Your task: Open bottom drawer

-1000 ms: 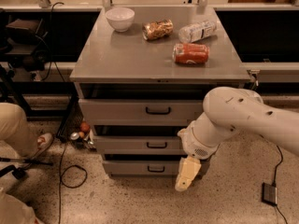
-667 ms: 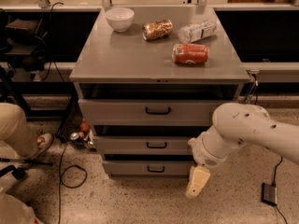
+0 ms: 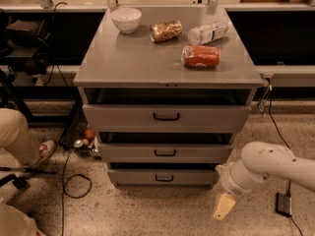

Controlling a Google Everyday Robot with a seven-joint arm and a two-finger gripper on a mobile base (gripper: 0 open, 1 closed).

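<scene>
The bottom drawer (image 3: 162, 177) is the lowest of three grey drawer fronts in the cabinet, with a small black bar handle (image 3: 164, 178). Its front stands slightly forward, with a dark gap above it. My gripper (image 3: 224, 206) hangs low over the floor at the cabinet's lower right corner, to the right of the drawer's handle and apart from it. The white arm (image 3: 268, 167) reaches in from the right edge.
On the cabinet top (image 3: 147, 58) sit a white bowl (image 3: 126, 19), a brown can, a lying plastic bottle (image 3: 207, 32) and a red can (image 3: 200, 56). Cables (image 3: 69, 181) and small items lie on the floor at left. A person's leg (image 3: 17, 136) is at left.
The arm and gripper have swung to the right and lower, away from the drawer fronts. The bottom drawer's front, which the arm partly covered, now shows whole.
</scene>
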